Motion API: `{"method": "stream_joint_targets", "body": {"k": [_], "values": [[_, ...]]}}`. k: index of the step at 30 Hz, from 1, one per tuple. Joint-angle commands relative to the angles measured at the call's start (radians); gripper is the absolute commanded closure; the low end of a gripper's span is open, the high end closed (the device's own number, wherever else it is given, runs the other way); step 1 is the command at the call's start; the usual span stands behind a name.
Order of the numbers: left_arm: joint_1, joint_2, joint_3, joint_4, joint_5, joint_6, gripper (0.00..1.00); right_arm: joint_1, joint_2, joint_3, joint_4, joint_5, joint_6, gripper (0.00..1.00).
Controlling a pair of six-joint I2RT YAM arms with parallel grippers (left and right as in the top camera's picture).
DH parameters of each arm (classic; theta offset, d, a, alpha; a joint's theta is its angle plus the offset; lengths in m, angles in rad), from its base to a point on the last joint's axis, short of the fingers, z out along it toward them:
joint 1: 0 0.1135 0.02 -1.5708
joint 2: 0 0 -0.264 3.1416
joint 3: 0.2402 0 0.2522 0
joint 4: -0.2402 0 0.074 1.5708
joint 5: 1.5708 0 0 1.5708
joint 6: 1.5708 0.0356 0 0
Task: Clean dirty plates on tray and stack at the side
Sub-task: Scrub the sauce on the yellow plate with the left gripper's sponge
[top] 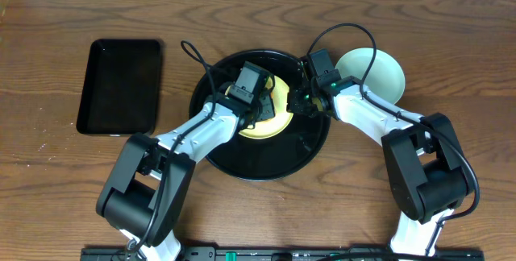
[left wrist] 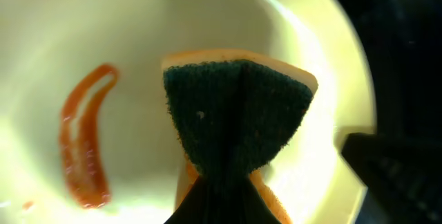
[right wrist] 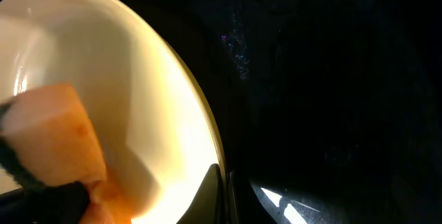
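Yellow plate [left wrist: 138, 30], sauce-smeared, under sponge [left wrist: 235, 113].

You have open wooden desk [top: 173, 84] between the rectangular black tray [top: 119, 86] and the round glossy black tray [top: 266, 160]; the left arm crosses that.

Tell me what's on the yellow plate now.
A red sauce streak shows on the plate; the left tool holds a sponge over it. Anything beneath the sponge is hidden.
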Motion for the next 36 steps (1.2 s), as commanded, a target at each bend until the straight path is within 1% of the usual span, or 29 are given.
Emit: {"method": "stream_joint_targets", "body": {"k": [1, 8, 11, 17, 24, 29, 36], "values": [[0.004, -0.002, -0.003, -0.035, -0.101, -0.006, 0.92, 0.008, 0.011, 0.014, -0.012, 0.037, -0.006, 0.99], [0.005, -0.002, -0.003, -0.119, -0.236, -0.006, 0.92, 0.008, 0.011, 0.014, -0.017, 0.039, -0.006, 0.99], [0.013, -0.002, -0.003, -0.133, -0.263, -0.005, 0.91, 0.008, 0.011, 0.014, -0.021, 0.039, -0.006, 0.99], [0.063, -0.003, -0.002, -0.144, -0.267, 0.018, 0.92, 0.008, 0.011, 0.014, -0.025, 0.039, -0.006, 0.99], [0.136, -0.027, 0.036, -0.194, -0.254, 0.018, 0.92, 0.008, 0.011, 0.014, -0.027, 0.050, -0.006, 0.99], [0.129, -0.107, 0.041, -0.188, -0.206, 0.017, 0.92, 0.008, 0.011, 0.014, -0.027, 0.055, -0.006, 0.99], [0.117, -0.208, 0.040, -0.168, -0.181, 0.017, 0.92, 0.008, 0.011, 0.014, -0.026, 0.057, -0.006, 0.99]]}}
